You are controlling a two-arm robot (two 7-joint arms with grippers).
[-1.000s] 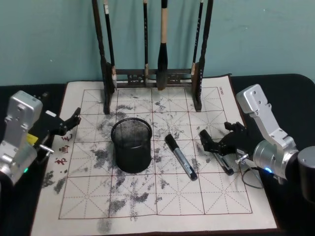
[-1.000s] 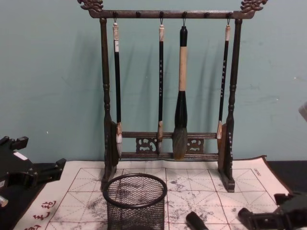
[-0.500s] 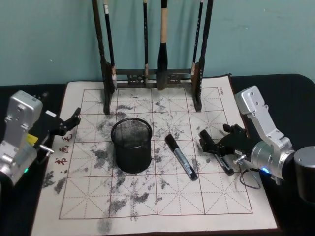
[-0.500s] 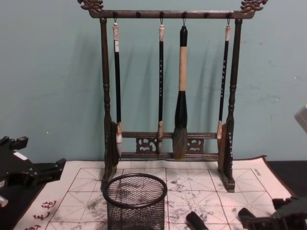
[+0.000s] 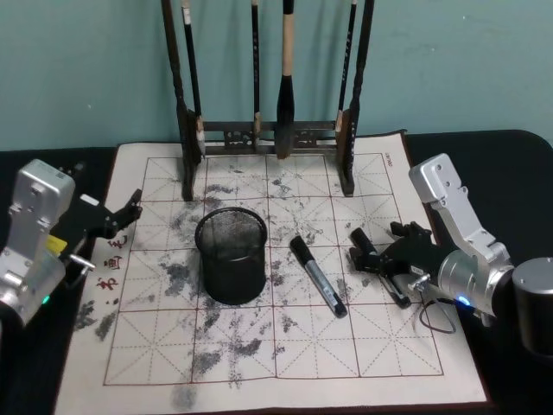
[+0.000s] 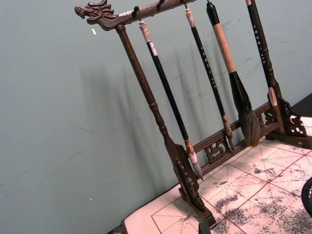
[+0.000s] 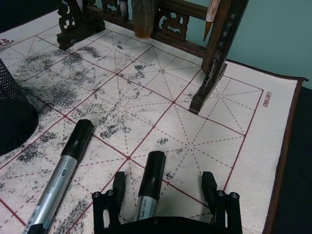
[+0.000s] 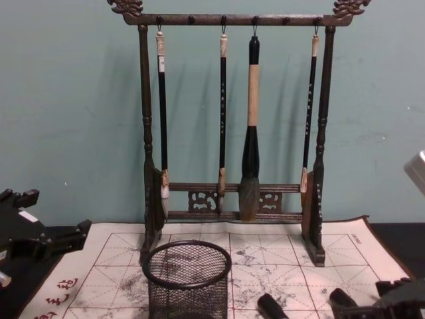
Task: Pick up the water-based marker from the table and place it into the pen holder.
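Two alike markers with black caps and grey barrels lie on the cream mat [image 5: 285, 346]. One marker [image 5: 317, 277] lies mid-mat, just right of the black mesh pen holder [image 5: 231, 255]. The other marker [image 7: 150, 183] lies between the fingers of my right gripper [image 7: 163, 181], which is open and low over the mat, straddling it without pinching. In the head view that right gripper [image 5: 378, 249] is at the mat's right side. My left gripper [image 5: 123, 214] is parked open at the mat's left edge.
A tall dark wooden brush rack [image 5: 268, 130] with several hanging brushes stands at the back of the mat, its right foot [image 7: 209, 87] just beyond my right gripper. The dark table [image 5: 510, 147] borders the mat. A teal wall rises behind.
My right gripper has edged left and sunk lower over the right-hand marker. Both markers, the pen holder and the left arm have not moved.
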